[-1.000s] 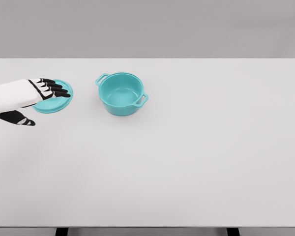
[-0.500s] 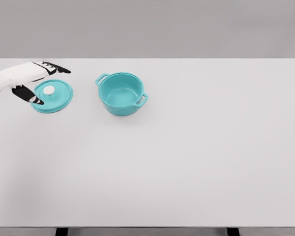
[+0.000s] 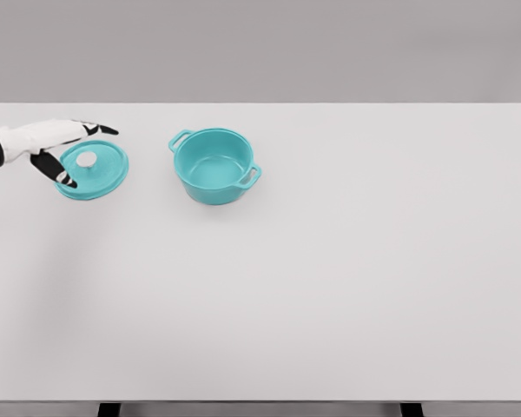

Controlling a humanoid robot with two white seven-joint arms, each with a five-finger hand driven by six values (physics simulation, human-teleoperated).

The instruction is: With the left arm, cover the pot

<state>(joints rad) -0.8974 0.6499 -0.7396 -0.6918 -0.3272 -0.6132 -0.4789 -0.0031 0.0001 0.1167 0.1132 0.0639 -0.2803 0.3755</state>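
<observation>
A teal pot (image 3: 214, 164) with two side handles stands open on the white table (image 3: 330, 278), left of centre at the back. Its teal lid (image 3: 93, 169) with a white knob (image 3: 87, 160) lies flat on the table to the pot's left. My left hand (image 3: 74, 152) comes in from the left edge and hovers at the lid's far left rim. Its fingers are spread: the long fingers point right along the lid's back edge, and the thumb reaches down over the lid's left side beside the knob. It holds nothing. The right arm is out of view.
My left hand swung from lying over the lid to the lid's back left, uncovering the knob, then sank slightly with its thumb nearer the knob. Lid and pot have not moved.
</observation>
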